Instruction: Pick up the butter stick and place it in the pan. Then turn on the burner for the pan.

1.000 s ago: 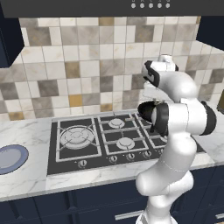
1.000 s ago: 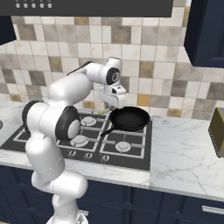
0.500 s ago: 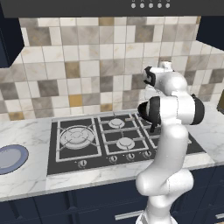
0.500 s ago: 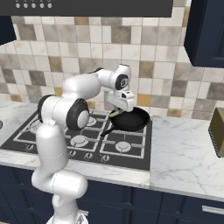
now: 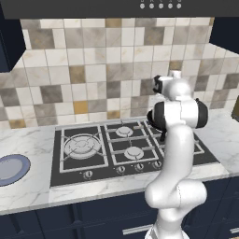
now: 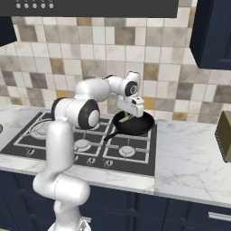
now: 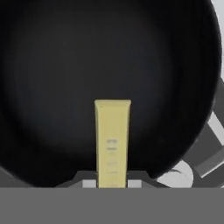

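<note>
Above the pan (image 6: 133,123) on the stove's right rear grate, our gripper (image 6: 129,115) hangs in the right base view, while along the hand we see our fingers closed on the butter stick (image 7: 112,140), its long axis pointing straight ahead over the pan's (image 7: 109,57) black floor.

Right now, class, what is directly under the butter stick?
The black pan lies below the butter stick, which the gripper holds above it. The burner beneath the pan is covered.
</note>
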